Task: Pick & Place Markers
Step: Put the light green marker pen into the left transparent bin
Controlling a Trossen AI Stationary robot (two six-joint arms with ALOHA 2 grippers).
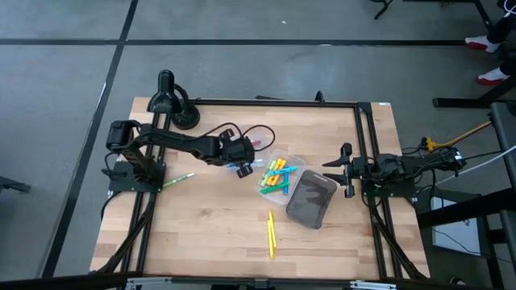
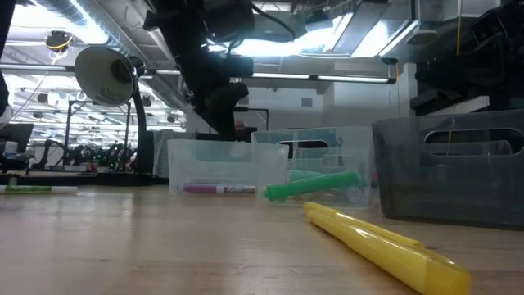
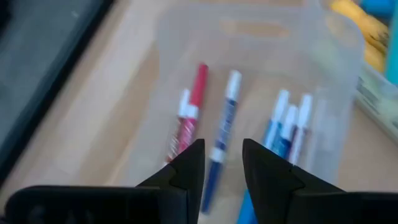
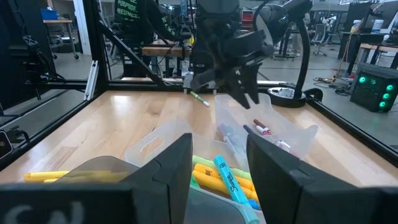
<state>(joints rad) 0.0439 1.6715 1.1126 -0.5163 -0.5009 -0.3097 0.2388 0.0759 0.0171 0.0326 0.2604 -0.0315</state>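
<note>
Markers (red, dark blue and light blue) lie side by side in a clear tray near the bench's middle. The left hand hovers just above them, fingers slightly apart, holding nothing. Two yellow markers lie nearer the front edge. The right hand waits open and empty by the right edge.

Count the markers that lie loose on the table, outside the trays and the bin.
3: two yellow markers lie side by side near the front edge, and one green marker lies beside the left arm's base. Others may be hidden.
</note>
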